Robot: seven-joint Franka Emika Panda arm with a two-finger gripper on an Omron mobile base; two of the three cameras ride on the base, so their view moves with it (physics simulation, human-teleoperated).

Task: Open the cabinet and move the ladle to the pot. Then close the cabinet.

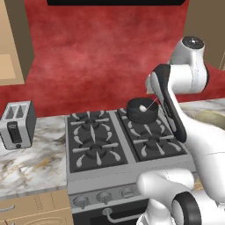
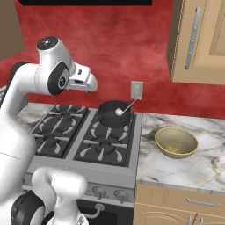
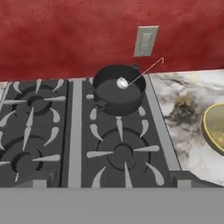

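Nearest us, the stove [image 3: 118, 153]; beyond it the ladle [image 3: 131, 78] sits in the pot [image 3: 118, 89]. The cabinet [image 2: 197, 41] lies up-right of our end effector [image 2: 90, 83], whose state we cannot tell.

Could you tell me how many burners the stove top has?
4. Two sit on the left half, front and back. Two sit on the right half: the front one is bare, and the back one lies under the pot, mostly hidden.

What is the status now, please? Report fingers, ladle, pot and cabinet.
Fingers: state cannot be told. Ladle sits in the pot, handle leaning on the rim. Cabinet door looks shut. Nothing in the way.
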